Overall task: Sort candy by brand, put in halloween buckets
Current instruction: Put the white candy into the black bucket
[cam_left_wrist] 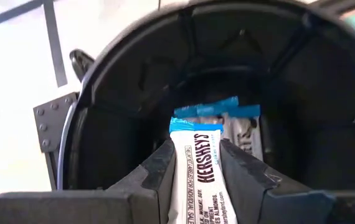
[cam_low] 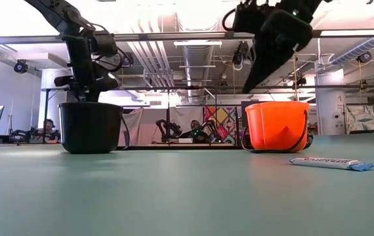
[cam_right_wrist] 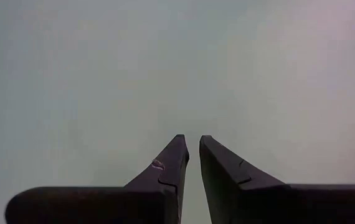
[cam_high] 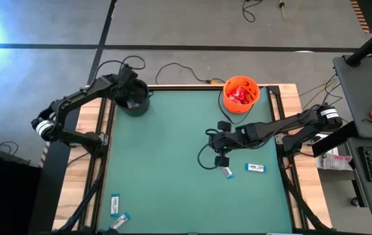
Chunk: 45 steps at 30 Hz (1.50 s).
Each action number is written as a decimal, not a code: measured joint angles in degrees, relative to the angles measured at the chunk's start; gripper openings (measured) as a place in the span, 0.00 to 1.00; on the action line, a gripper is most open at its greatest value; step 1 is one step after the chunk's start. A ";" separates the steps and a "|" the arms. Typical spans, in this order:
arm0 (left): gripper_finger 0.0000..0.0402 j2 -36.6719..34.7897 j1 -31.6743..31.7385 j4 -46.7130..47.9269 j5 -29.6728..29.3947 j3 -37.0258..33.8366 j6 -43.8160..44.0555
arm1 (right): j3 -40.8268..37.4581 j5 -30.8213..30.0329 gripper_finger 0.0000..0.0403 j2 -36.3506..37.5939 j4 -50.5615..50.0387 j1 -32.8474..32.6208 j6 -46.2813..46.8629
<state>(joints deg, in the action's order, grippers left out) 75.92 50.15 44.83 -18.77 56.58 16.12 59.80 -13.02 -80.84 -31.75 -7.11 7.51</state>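
One white-and-blue bar (cam_left_wrist: 202,180) is sitting clamped in the left gripper (cam_left_wrist: 197,163) over the black bucket (cam_high: 132,99), more bars (cam_left_wrist: 236,124) inside. Four bars are lying on the green table (cam_high: 173,163): two (cam_high: 116,212) near the front-left corner, two (cam_high: 245,170) by the right gripper (cam_high: 217,145), whose fingers are nearly together, holding nothing. One orange bucket (cam_high: 241,93) is holding the red packets (cam_high: 239,95).

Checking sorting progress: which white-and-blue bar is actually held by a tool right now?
The Hershey's bar clamped in the left tool over the black bucket. The other bars, like one under the right arm, lie loose on the table.
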 joint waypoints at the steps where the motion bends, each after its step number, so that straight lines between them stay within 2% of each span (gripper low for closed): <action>1: 0.23 0.00 0.00 0.64 -0.12 0.00 0.14 | -0.42 0.00 0.10 0.00 -0.12 0.00 0.02; 12: 0.27 -0.30 0.24 1.96 -1.72 0.00 0.00 | -3.50 3.15 0.10 -0.31 -1.02 -0.13 0.30; 17: 0.37 -2.37 0.22 2.40 -1.70 0.00 -1.26 | -3.50 3.04 0.10 -0.31 -0.72 -0.13 0.95; 25: 0.53 -7.68 0.21 3.34 -1.46 0.00 -1.64 | -3.50 3.06 0.10 -0.28 -0.59 -0.41 6.90; 27: 0.55 -9.43 -0.02 3.38 0.88 0.00 -1.62 | -3.50 3.07 0.10 -0.28 -0.78 -0.72 6.86; 31: 0.56 -13.71 -2.15 2.84 13.87 0.00 -1.53 | -4.89 3.20 0.10 -0.28 -0.82 -1.34 8.13; 33: 0.55 -16.10 -4.66 2.55 19.08 0.00 -0.12 | -5.90 3.23 0.10 -0.28 -0.90 -1.51 9.52; 36: 0.52 -19.62 -10.96 1.54 21.23 0.00 1.83 | -6.98 3.81 0.10 -0.28 -1.09 -1.64 12.21; 41: 0.50 -22.40 -26.00 -3.52 21.02 0.00 5.04 | -7.26 4.53 0.10 -0.35 -1.03 -1.77 14.60; 45: 0.49 -19.33 -36.81 -8.11 16.47 -0.13 6.82 | -7.26 4.52 0.10 -0.39 -1.01 -1.77 14.51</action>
<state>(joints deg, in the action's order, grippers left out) 56.59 13.35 36.71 -2.30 56.44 22.94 52.53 -8.49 -81.23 -32.76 -8.88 22.02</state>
